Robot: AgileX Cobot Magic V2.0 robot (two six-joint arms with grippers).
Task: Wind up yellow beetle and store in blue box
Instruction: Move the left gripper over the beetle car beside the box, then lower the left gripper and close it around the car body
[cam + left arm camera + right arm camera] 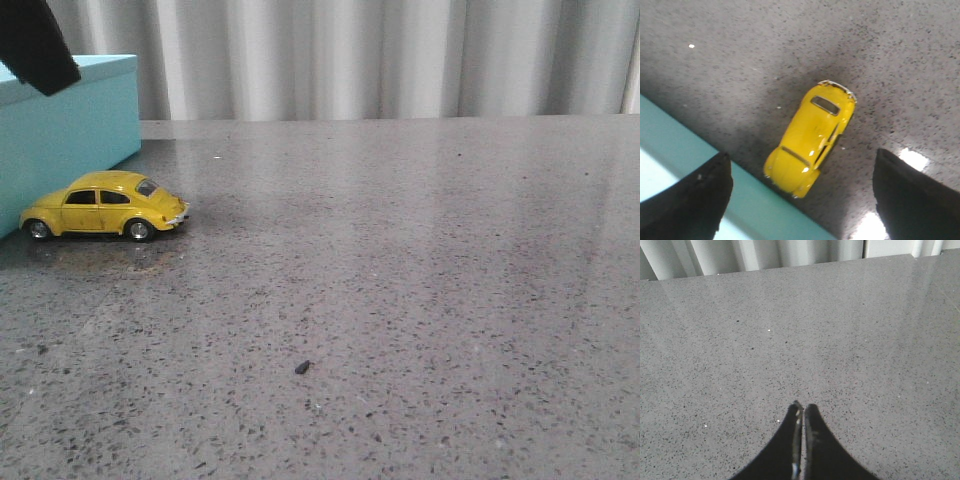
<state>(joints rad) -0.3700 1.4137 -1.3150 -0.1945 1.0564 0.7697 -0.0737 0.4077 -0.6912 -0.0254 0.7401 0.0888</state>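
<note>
The yellow beetle (pixel 105 205) stands on its wheels on the grey table at the left, its nose close against the blue box (pixel 70 130). In the left wrist view the beetle (pixel 810 137) lies below and between my open left fingers, its front end at the box's edge (pixel 765 210). My left gripper (pixel 800 200) is open and empty, high above the car; only a black part of it (pixel 35 45) shows at the front view's top left. My right gripper (pixel 802 410) is shut and empty over bare table, apart from both.
The speckled grey table (pixel 400 280) stretches to the right of the car. A small dark speck (pixel 302 367) lies near the front middle. A pale curtain (pixel 380 55) hangs behind the table's far edge.
</note>
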